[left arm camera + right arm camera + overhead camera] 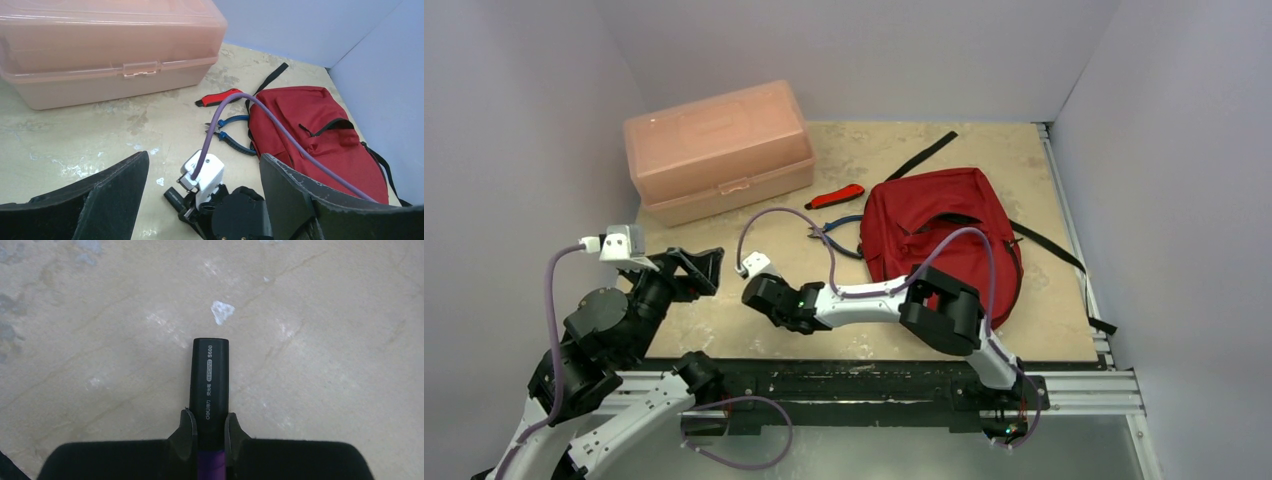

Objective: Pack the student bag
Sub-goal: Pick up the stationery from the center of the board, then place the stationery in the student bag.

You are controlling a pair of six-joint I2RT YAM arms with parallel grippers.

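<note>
The dark red student bag (944, 230) lies flat at the right of the table, its black straps trailing off; it also shows in the left wrist view (320, 130). My right gripper (209, 427) is down at the table near the front middle (759, 292), shut on a black highlighter pen (209, 380) with a purple band. The pen's tip pokes out beside the gripper (172, 196) and rests on or just over the table. My left gripper (704, 268) hovers open left of it, nothing between its fingers (100, 195).
A pale pink plastic box (719, 150) with its lid shut stands at the back left. A red-handled tool (836, 196) and blue-handled pliers (839, 233) lie just left of the bag. White walls enclose the table.
</note>
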